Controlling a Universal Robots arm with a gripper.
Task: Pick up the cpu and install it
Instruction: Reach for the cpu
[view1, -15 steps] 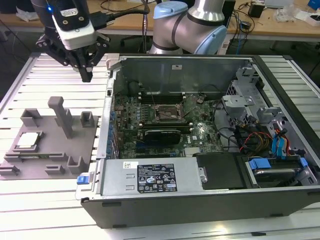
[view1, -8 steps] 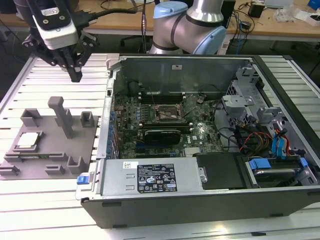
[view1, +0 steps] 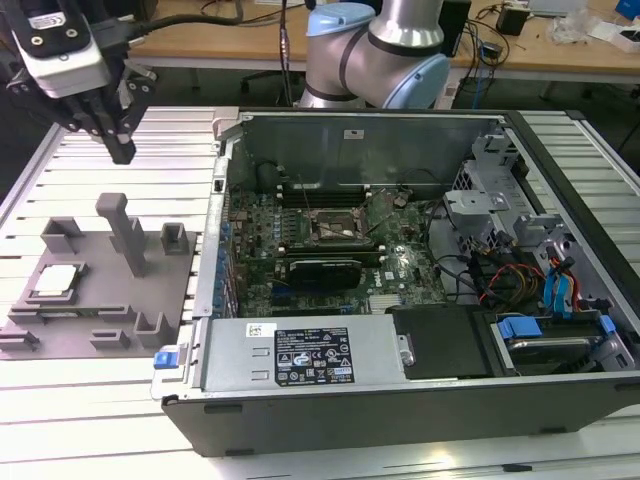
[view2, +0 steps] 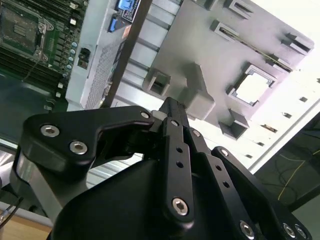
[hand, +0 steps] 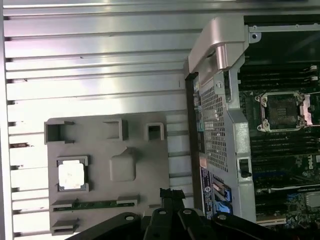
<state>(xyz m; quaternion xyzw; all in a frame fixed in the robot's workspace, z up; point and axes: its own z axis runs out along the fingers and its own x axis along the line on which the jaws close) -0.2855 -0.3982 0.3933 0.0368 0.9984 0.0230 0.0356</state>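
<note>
The cpu is a small pale silver square lying flat in a recess of a grey fixture plate, at the exterior view's left. Both wrist views show the cpu in its recess. My gripper hangs high over the ribbed table, behind the plate and well apart from the chip. Its black fingers meet at the tip with nothing between them; the fingertips also show above the plate's edge. The open dark socket sits on the motherboard inside the computer case, bare inside.
The open computer case lies on its side at the exterior view's right, with drive bays, cables and a power supply. A tall grey post and small blocks rise from the fixture plate. The ribbed metal table surrounds both.
</note>
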